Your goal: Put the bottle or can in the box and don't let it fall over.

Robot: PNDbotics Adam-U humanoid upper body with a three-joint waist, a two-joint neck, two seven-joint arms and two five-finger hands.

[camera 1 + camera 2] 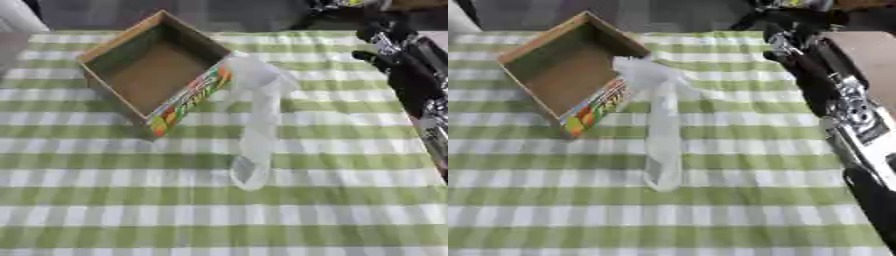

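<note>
One clear bottle (255,125) shows in the left eye view, blurred, just beside the open box's (153,70) printed wall on the checked surface (105,200); the right hand (389,65) at 2 o'clock is apart from it.

Right eye view: whether that hand's fingers are curled or straight cannot be told.

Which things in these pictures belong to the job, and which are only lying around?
For the job:
- clear plastic bottle, outside the box, beside its colourful side
- open cardboard box, empty
- right arm at the right edge, hand unclear

Only there:
- green checked tablecloth
</note>
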